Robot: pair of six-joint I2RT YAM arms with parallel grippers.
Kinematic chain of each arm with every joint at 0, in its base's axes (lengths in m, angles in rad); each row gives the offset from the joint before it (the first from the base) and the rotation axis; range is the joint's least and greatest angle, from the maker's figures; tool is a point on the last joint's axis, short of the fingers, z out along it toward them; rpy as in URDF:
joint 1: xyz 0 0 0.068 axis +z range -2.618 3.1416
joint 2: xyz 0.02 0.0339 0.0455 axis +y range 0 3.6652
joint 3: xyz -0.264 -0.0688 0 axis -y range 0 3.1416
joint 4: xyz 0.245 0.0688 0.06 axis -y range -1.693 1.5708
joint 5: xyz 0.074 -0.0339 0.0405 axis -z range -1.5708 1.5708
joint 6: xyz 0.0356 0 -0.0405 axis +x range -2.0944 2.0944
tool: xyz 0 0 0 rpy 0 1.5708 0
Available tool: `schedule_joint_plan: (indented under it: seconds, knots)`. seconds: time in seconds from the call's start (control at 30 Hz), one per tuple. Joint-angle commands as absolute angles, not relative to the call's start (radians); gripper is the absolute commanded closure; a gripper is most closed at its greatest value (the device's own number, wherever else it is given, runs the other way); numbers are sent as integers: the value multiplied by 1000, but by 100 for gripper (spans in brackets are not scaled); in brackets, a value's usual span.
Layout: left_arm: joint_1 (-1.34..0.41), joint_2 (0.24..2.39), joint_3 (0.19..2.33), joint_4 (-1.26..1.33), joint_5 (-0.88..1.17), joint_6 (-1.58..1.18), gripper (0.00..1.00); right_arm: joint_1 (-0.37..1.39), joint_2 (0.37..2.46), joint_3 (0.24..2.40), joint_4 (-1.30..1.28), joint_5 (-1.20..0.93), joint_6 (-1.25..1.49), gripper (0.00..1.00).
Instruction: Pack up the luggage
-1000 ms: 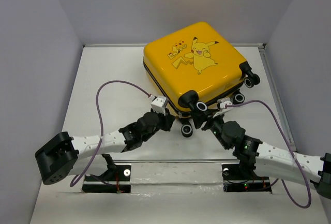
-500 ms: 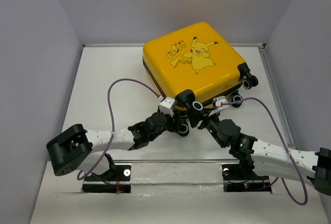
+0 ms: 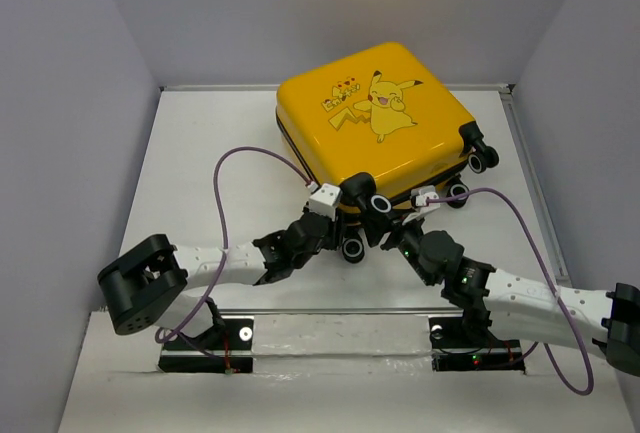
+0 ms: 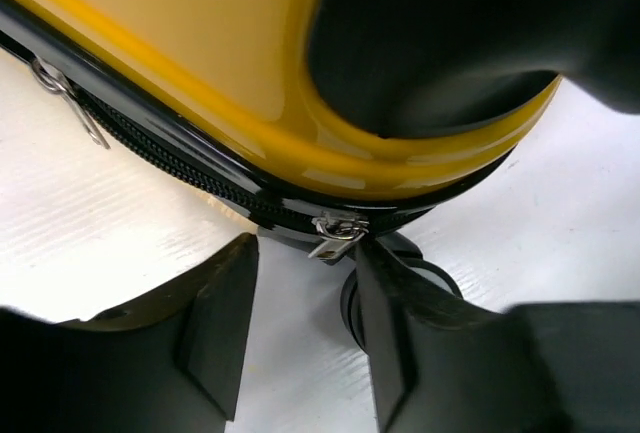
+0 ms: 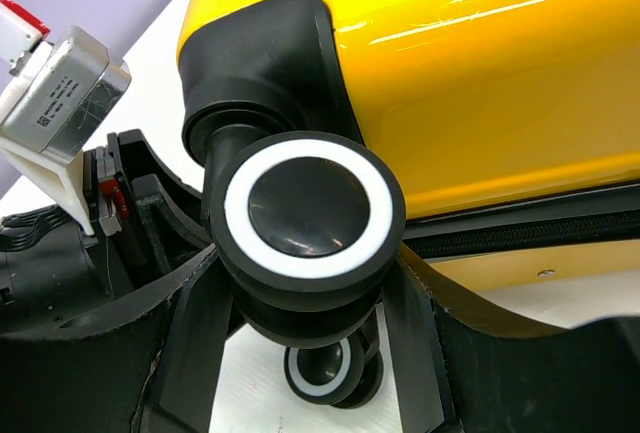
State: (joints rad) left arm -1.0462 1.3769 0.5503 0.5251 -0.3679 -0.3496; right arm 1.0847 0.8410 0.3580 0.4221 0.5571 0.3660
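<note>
At the near corner of the suitcase [image 3: 375, 123], flat on the table [image 3: 200, 153], my right gripper [image 5: 308, 273] pinches a wheel [image 5: 308, 211] — steadying it, I judge — while my left gripper [image 4: 303, 283] stands spread before the zipper pull [image 4: 335, 236].

A robotics lab cell: plain grey walls [image 3: 300, 13] box in a white table [image 3: 200, 143] on the left, far and right sides; arm bases [image 3: 215, 338] are bolted along its near edge.
</note>
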Motion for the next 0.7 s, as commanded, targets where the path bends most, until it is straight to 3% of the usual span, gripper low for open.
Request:
schedule_joint_plan:
  seconds: [0.0,0.07,0.23,0.27,0.4,0.67]
  knots:
    - [-1035,1304,583,614,-462,-312,41,1120,847,373,535,474,388,93]
    - [-1035,1316,591,620,-474,-301,41,1129,854,373,538,483,390,93]
    - [-1035,1330,615,621,-477,-285,53,1138,870,382,529,494,382,93]
    - [-1035,1328,617,623,-480,-287,58,1138,871,382,532,495,383,93]
    - [-1034,1322,627,617,-543,-267,94,1149,871,380,531,508,374,93]
    - [-1017,1206,588,482,-710,-259,94,1224,807,341,489,564,380,93]
